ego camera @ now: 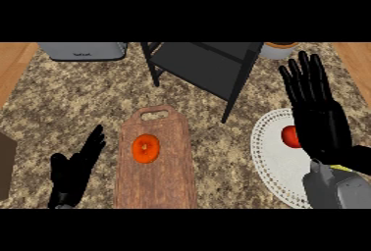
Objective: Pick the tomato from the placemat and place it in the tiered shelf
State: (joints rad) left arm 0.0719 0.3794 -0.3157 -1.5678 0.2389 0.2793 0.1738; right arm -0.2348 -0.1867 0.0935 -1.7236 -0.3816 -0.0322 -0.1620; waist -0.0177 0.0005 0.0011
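Observation:
A red tomato (290,136) lies on a white lacy round placemat (272,157) at the right, partly hidden by my right hand (319,117). That hand hovers over the tomato's right side with its fingers straight, pointing away from me. The black tiered shelf (203,63) stands at the back centre, its dark top tilted toward the right. My left hand (72,171) rests at the lower left, fingers straight and holding nothing.
A wooden cutting board (156,181) with an orange round fruit (145,148) on it lies in the middle. A grey toaster (82,50) sits at the back left, a small pot (279,49) at the back right, a brown box edge (6,164) at far left.

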